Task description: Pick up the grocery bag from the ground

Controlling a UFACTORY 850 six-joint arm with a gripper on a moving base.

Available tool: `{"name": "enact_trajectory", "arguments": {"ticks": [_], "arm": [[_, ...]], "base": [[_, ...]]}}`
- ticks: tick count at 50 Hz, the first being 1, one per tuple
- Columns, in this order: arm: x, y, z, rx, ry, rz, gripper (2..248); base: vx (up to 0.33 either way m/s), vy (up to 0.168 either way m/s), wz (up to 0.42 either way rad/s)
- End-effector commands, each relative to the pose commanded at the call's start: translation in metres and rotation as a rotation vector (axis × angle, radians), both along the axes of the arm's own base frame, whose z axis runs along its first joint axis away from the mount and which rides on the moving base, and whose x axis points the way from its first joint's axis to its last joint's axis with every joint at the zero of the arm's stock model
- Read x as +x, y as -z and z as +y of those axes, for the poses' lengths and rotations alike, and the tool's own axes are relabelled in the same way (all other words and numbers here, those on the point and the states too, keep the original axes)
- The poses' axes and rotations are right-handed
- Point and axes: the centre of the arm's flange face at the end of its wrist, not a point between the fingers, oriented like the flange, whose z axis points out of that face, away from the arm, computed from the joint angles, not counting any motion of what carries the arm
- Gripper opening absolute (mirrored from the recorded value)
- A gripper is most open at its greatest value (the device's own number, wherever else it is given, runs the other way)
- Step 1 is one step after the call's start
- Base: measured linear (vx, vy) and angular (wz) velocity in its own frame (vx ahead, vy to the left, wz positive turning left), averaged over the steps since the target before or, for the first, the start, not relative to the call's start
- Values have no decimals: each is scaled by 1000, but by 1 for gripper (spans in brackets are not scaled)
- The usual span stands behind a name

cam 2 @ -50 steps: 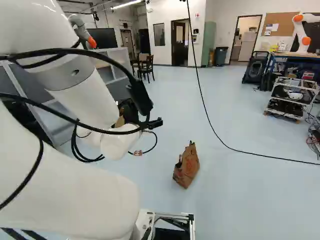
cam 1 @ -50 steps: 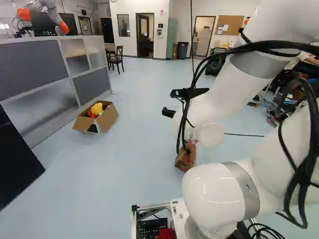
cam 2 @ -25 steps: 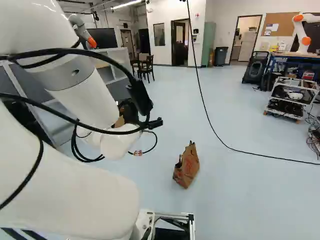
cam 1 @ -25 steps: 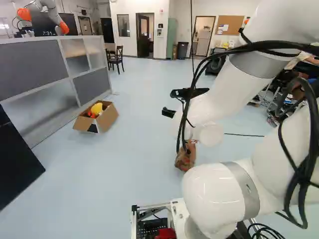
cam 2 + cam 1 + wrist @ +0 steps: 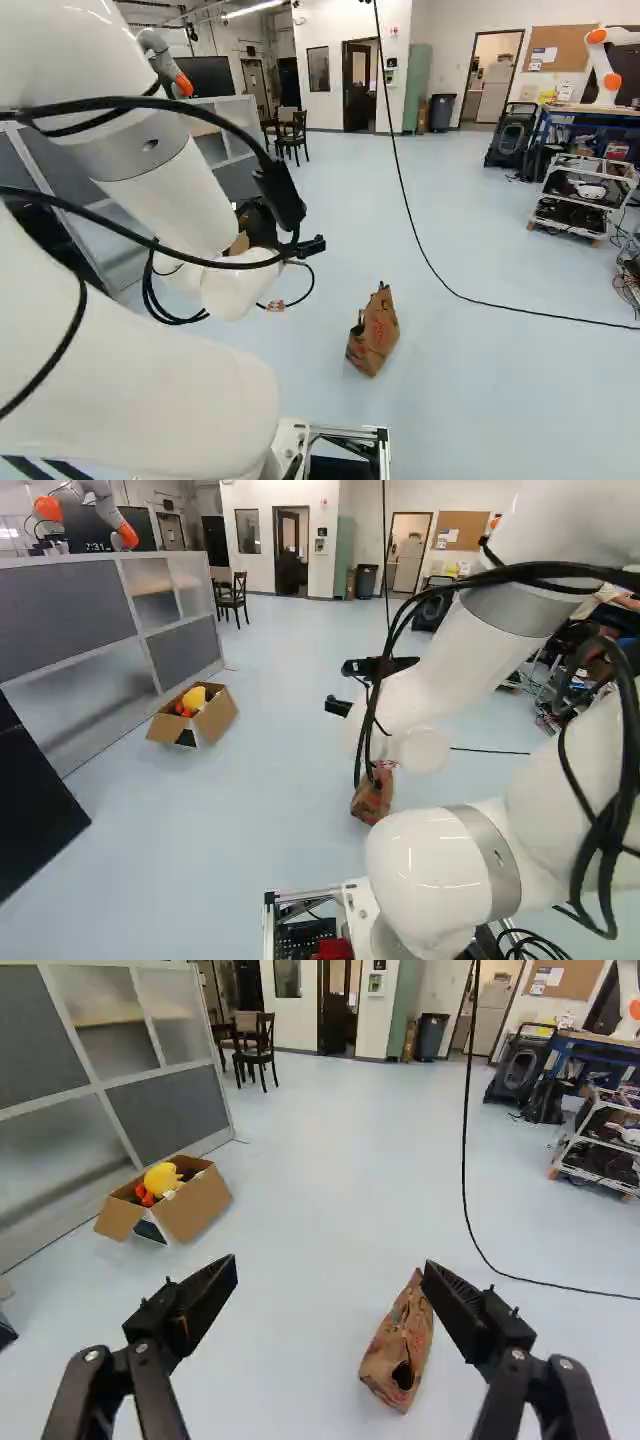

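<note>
Black parts of my gripper (image 5: 340, 706) show beyond the arm in the left base view. Seen from the wrist, the gripper (image 5: 330, 1270) is open, its two fingers wide apart with nothing held between them. The brown paper grocery bag (image 5: 373, 332) rests on the floor ahead of the base, right of the arm in the right base view. From the wrist, the bag (image 5: 398, 1352) lies beyond the gripper, in line with the gap but nearer one finger, with a dark opening showing. In the left base view the arm and cables partly cover the bag (image 5: 371, 798).
An open cardboard box (image 5: 195, 1205) with yellow and red items stands by a grey partition (image 5: 70, 630). A thin black cable (image 5: 450, 290) runs down and across the floor beyond the bag. Farther back are chairs (image 5: 292, 135), a wheeled cart (image 5: 575, 200) and another robot (image 5: 605, 65).
</note>
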Motion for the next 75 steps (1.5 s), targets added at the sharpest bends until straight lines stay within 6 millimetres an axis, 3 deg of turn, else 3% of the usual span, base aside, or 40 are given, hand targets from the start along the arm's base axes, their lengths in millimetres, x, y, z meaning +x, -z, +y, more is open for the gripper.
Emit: {"name": "enact_trajectory", "arguments": {"ticks": [25,75], "arm": [[34,-4,-10,0,32,13,247],[130,-7,-46,1,114,16,247]], "base": [[0,0,0],[0,0,0]]}}
